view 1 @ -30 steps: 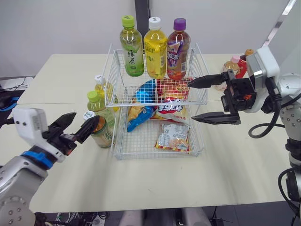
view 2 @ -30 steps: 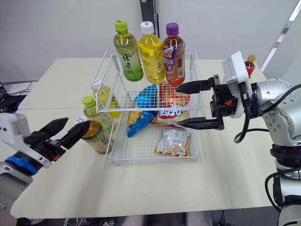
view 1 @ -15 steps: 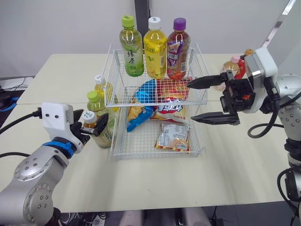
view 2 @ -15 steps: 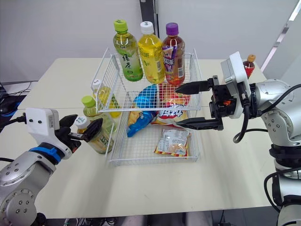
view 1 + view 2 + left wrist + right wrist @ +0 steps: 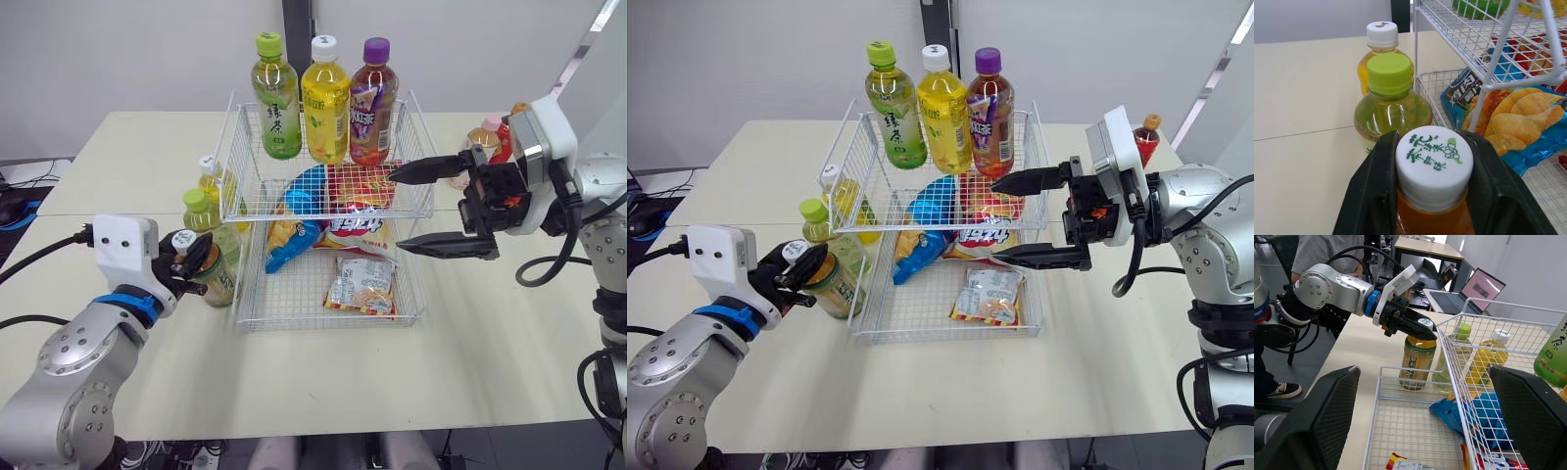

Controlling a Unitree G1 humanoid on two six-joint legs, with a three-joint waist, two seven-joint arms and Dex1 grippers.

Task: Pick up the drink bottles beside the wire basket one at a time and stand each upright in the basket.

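Note:
An amber tea bottle (image 5: 214, 279) with a white printed cap (image 5: 1434, 161) stands upright on the table just left of the wire basket (image 5: 323, 321). My left gripper (image 5: 191, 257) is shut on the bottle's cap and neck, one black finger (image 5: 1376, 196) on each side. Behind it stand a green-capped bottle (image 5: 203, 223) and a white-capped yellow bottle (image 5: 208, 181), both upright beside the basket. My right gripper (image 5: 396, 212) hangs open at the basket's right side, above the lower tier, holding nothing.
Three bottles (image 5: 324, 98) stand upright on the basket's upper tier. Snack bags (image 5: 358, 284) lie in the lower tier. Two small bottles (image 5: 482, 137) stand on the table behind my right arm. A person (image 5: 1327, 254) and laptops show beyond the table in the right wrist view.
My left gripper came forward from wide open, reached the amber bottle and closed around its cap. The right arm has stayed still.

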